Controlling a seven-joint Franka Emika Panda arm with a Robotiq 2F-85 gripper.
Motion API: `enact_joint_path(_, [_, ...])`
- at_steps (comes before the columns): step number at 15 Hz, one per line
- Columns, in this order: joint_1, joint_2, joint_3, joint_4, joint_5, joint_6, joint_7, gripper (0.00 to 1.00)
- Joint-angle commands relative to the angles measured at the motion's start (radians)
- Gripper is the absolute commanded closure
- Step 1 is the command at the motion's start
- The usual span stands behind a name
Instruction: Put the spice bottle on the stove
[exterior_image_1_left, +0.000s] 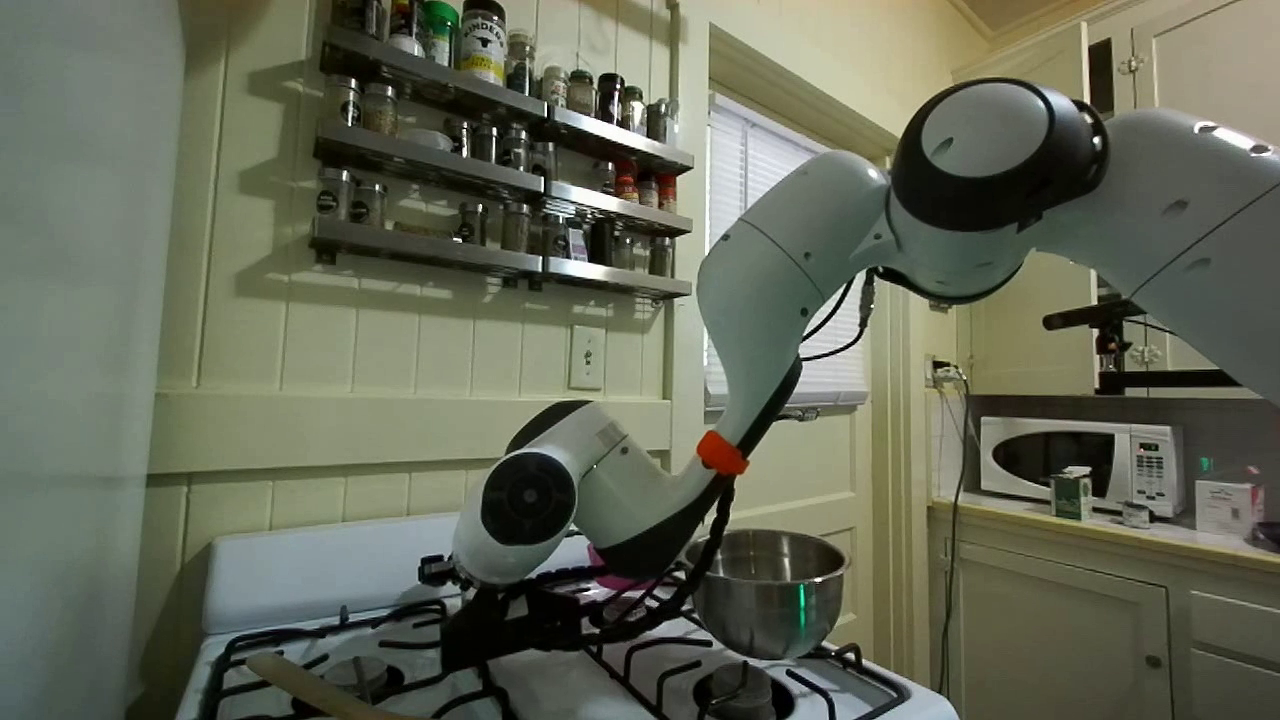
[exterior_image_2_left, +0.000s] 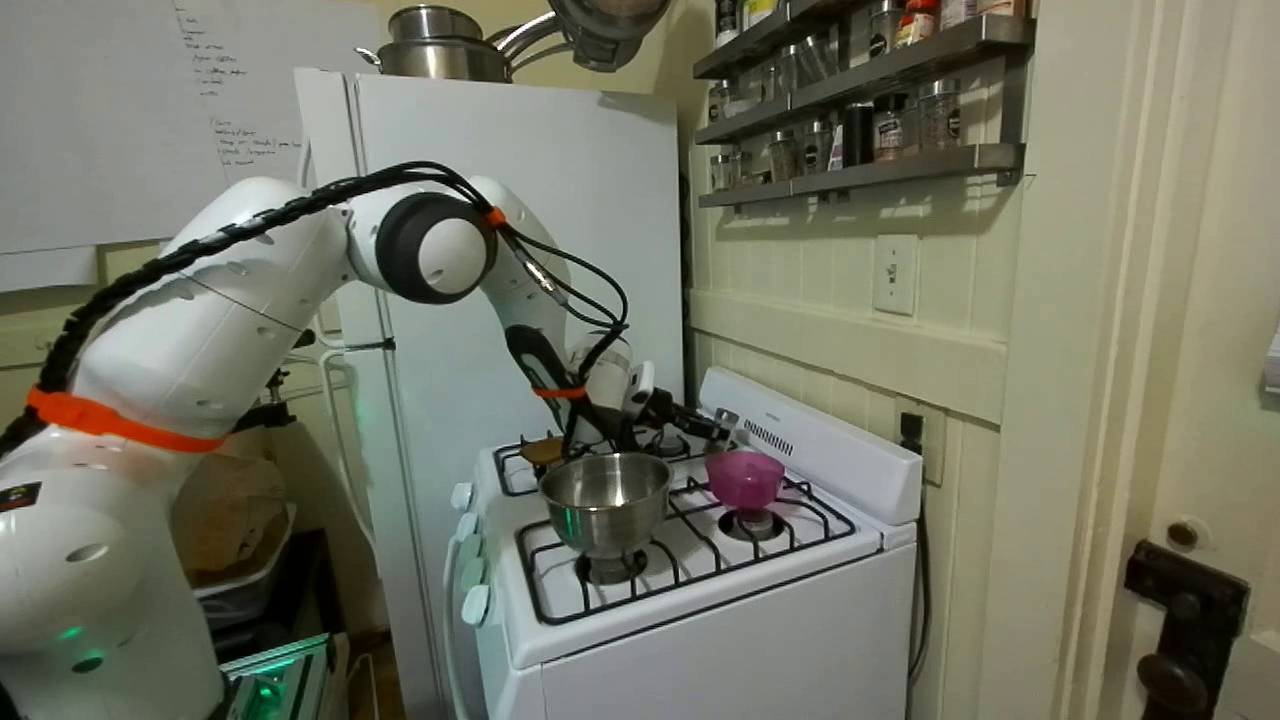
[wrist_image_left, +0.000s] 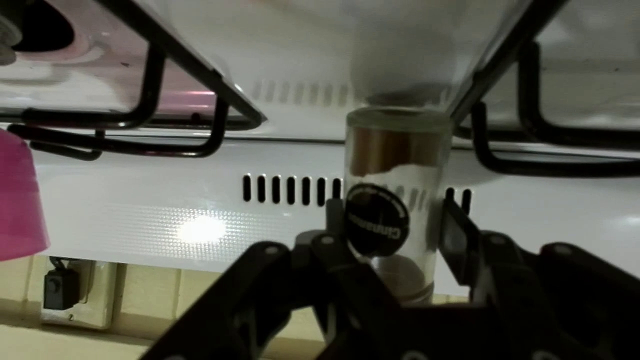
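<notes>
The cinnamon bottle (wrist_image_left: 400, 195) is clear with reddish-brown contents (wrist_image_left: 385, 147), its round label (wrist_image_left: 377, 220) black with pale lettering; the gripper (wrist_image_left: 394, 222) is black. The gas stove (exterior_image_2_left: 720, 625) is white, its burner grates (wrist_image_left: 172, 49) black, its back panel (wrist_image_left: 150, 180) striped with dark slots (wrist_image_left: 276, 189). The plastic bowl (exterior_image_2_left: 745, 482) is magenta, the mixing bowl (exterior_image_2_left: 610, 518) silver, the wall (exterior_image_1_left: 425, 340) pale yellow with vertical lines, the arm (exterior_image_2_left: 270, 280) white with 3 orange bands (exterior_image_2_left: 120, 426).

Glare whitens the stove's back panel (wrist_image_left: 225, 212) in the wrist view, and 3 shelf tiers (exterior_image_1_left: 430, 166) shadow the wall (exterior_image_1_left: 430, 345).
</notes>
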Motion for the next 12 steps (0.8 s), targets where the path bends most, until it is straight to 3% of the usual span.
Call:
enact_joint_path(1, [0.001,-0.036,-0.004,-0.071,0.036,0.017,-0.009,0.77])
enact_joint_path(8, [0.003,-0.046,-0.005,-0.082,0.032,0.018,-0.030,0.67])
enact_joint_path(9, [0.002,-0.047,-0.005,-0.083,0.032,0.020,-0.035,0.61])
enact_joint_path(10, [0.002,-0.047,-0.005,-0.081,0.031,0.021,-0.039,0.42])
enact_joint_path(12, [0.002,-0.046,-0.005,-0.080,0.033,0.021,-0.049,0.26])
